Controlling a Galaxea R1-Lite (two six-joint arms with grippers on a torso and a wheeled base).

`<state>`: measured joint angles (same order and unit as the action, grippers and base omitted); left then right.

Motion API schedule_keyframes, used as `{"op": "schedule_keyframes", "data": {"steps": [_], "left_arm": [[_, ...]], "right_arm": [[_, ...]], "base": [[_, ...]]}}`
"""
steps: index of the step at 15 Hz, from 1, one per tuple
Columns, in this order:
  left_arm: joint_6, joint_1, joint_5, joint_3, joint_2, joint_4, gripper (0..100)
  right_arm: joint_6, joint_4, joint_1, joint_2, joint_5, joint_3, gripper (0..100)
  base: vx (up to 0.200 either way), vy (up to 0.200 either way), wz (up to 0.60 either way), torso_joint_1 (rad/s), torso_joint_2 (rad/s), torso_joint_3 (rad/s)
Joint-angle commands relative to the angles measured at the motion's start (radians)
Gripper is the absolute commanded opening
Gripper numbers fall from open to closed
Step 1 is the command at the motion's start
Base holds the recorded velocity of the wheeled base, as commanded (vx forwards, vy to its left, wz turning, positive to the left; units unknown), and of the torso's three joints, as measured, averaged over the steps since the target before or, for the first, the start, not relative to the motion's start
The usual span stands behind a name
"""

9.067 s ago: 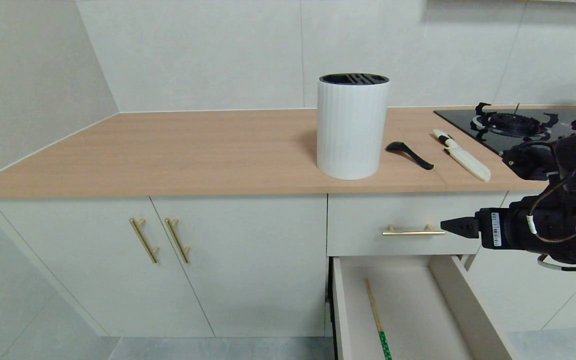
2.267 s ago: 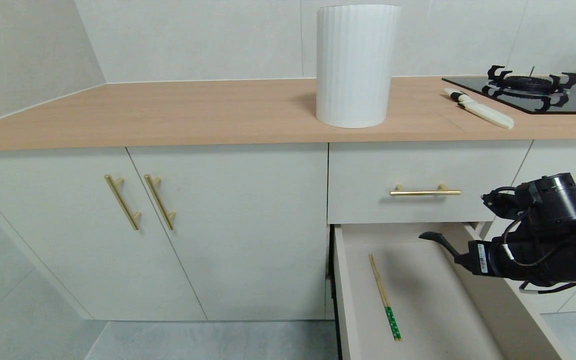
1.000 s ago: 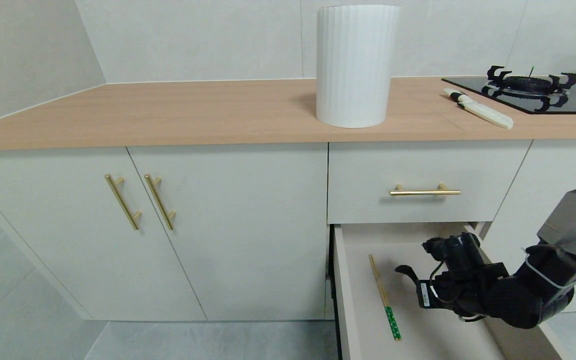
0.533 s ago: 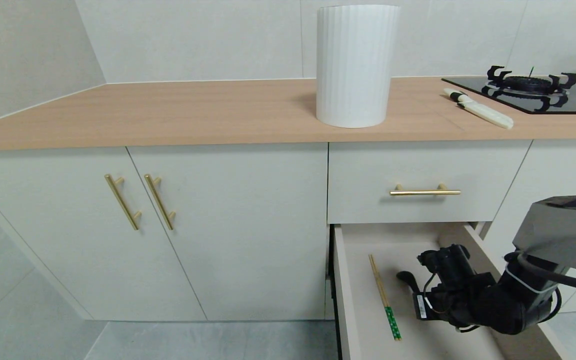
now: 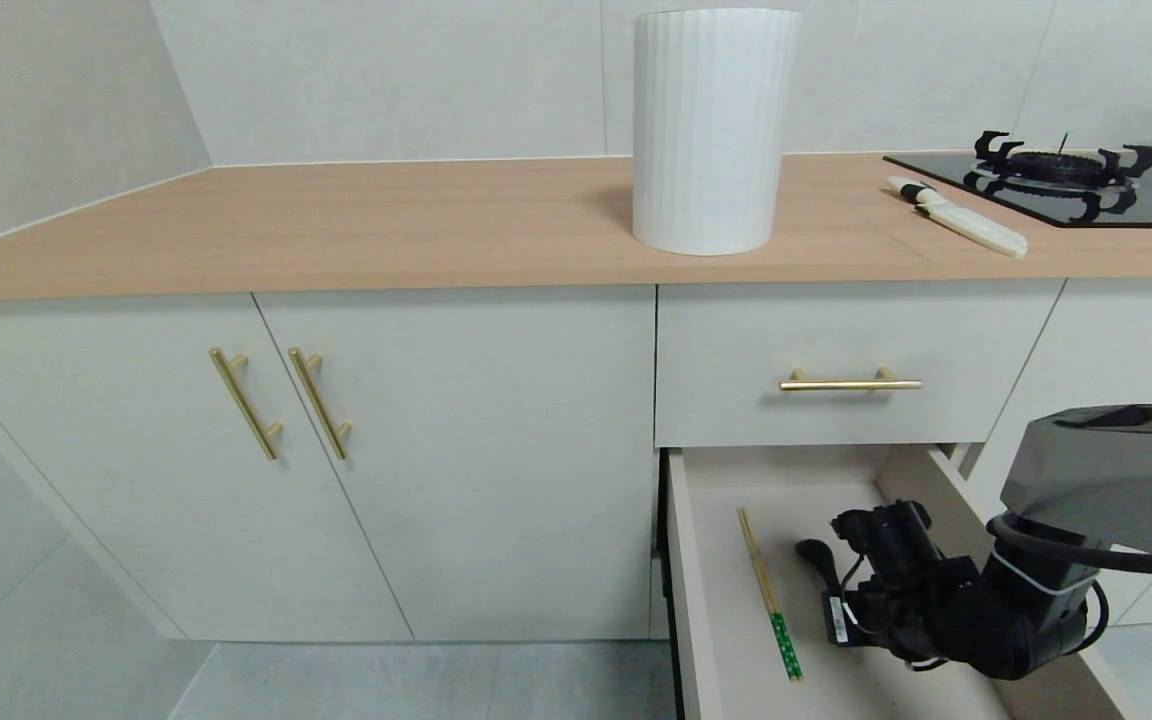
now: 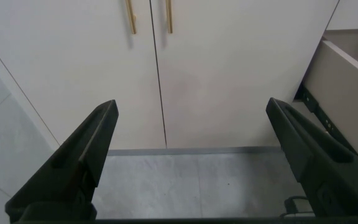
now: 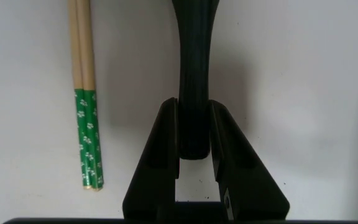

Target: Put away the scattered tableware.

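**Head view.**
- Countertop (image 5: 336, 220), wood-toned. It bears a tall white ribbed container (image 5: 706, 130), upright.
- Knife (image 5: 956, 228), pale blade, flat on the countertop between the container and the gas hob (image 5: 1066, 185).
- Upper drawer, closed, with a brass handle (image 5: 851, 382).
- Lower drawer (image 5: 688, 600), pulled open.
- Chopsticks (image 5: 766, 595), one pair with green tips, lying lengthwise on the drawer floor near its left wall.
- Black spoon (image 5: 814, 550), inside the open drawer just right of the chopsticks and apart from them.
- Right gripper (image 5: 833, 592), lowered into the drawer and clamped on the spoon's handle.

**Left wrist view.**
- Left gripper (image 6: 191, 109), fingers spread wide with nothing between them.
- It faces the pale cabinet doors (image 6: 229, 68), above the grey floor (image 6: 185, 186).
- The side of the open drawer stands at one edge.

**Right wrist view.**
- Both fingers of the right gripper are pressed against the spoon's handle. The handle runs straight away from the camera.
- The chopsticks lie parallel alongside, not touching the spoon.
- Whether the spoon rests on the drawer floor cannot be told.
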<state>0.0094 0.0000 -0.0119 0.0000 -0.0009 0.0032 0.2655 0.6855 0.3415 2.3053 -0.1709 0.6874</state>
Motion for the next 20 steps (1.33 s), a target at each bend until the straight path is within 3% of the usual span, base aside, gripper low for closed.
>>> {"op": "schedule_keyframes", "data": {"steps": [1,4,5,10,13,18,20], "left_arm": [[0.000,0.000,0.000,0.000,0.001,0.000,100],[-0.002,-0.002,0.000,0.000,0.001,0.000,100],[0.000,0.000,0.000,0.000,0.001,0.000,100],[0.000,0.000,0.000,0.000,0.001,0.000,100],[0.000,0.000,0.000,0.000,0.001,0.000,100],[0.000,-0.002,0.000,0.000,0.001,0.000,100],[0.001,0.000,0.000,0.000,0.001,0.000,100]], "right_arm": [[0.000,0.000,0.001,0.008,0.001,0.001,0],[0.001,0.000,-0.001,0.008,0.001,0.001,0],[0.001,0.000,-0.001,0.006,0.001,0.000,100],[0.008,-0.001,-0.004,-0.050,-0.001,-0.008,100],[-0.008,-0.032,-0.002,-0.313,0.001,-0.083,100],[-0.028,-0.495,0.039,-0.808,0.085,-0.059,100],[-0.028,-0.575,0.067,-0.886,0.097,-0.063,100]], "base": [[0.000,0.000,0.00,0.000,0.00,0.000],[0.000,0.000,0.00,0.000,0.00,0.000],[0.000,0.000,0.00,0.000,0.00,0.000],[0.000,0.000,0.00,0.000,0.00,0.000],[0.000,0.000,0.00,0.000,0.00,0.000],[0.000,0.000,0.00,0.000,0.00,0.000],[0.000,0.000,0.00,0.000,0.00,0.000]]}}
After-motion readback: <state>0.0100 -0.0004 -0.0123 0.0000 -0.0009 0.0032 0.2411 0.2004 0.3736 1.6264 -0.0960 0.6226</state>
